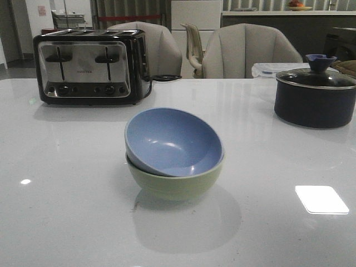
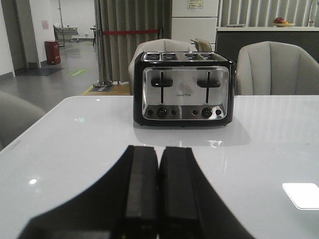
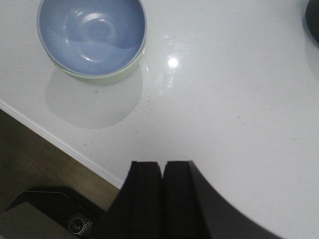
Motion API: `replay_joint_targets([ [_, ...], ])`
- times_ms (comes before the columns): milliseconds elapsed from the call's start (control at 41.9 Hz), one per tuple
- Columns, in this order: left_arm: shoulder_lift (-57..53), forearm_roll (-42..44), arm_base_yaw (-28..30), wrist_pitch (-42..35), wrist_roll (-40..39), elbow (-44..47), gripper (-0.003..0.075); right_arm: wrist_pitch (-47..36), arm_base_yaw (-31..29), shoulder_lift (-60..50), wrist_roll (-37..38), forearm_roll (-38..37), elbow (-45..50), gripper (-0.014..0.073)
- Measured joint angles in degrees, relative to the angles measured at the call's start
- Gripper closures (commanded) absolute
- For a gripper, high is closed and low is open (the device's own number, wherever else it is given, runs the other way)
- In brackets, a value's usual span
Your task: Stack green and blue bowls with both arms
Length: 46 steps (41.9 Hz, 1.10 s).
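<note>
Sitting tilted inside the pale sage green round bowl (image 1: 178, 184), the dusty blue round bowl (image 1: 172, 142) could slide askew if knocked; both the left gripper (image 2: 158, 199) and right gripper (image 3: 162, 199) are closed together, empty.

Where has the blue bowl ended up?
In the front view the blue bowl sits tilted inside the green bowl near the table's middle, in front of the toaster and left of the dark pot.

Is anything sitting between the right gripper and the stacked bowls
Nothing visible does. In the right wrist view, only bare table lies between the shut right gripper and the blue bowl, which sits tilted inside the green bowl.
</note>
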Motion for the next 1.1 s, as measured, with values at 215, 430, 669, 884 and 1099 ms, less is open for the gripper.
replay_joint_targets([
  [215, 0.0, 0.0, 0.0, 0.0, 0.0, 0.0, 0.0619, 0.0, 0.0, 0.0, 0.0, 0.0, 0.0, 0.0560],
  [430, 0.0, 0.0, 0.0, -0.1, 0.0, 0.0, 0.0619, -1.5, -1.2, -4.4, 0.0, 0.0, 1.9, 0.0560],
  [669, 0.0, 0.0, 0.0, -0.1, 0.1, 0.0, 0.0619, -15.1, -11.4, -22.9, 0.0, -0.3, 16.3, 0.0560],
  [884, 0.0, 0.0, 0.0, -0.1, 0.1, 0.0, 0.0619, -28.2, -20.0, -39.9, 0.0, -0.3, 33.6, 0.0560],
  [1099, 0.0, 0.0, 0.0, -0.1, 0.1, 0.0, 0.0619, -36.3, -22.0, -45.1, 0.0, -0.3, 42.8, 0.0560],
])
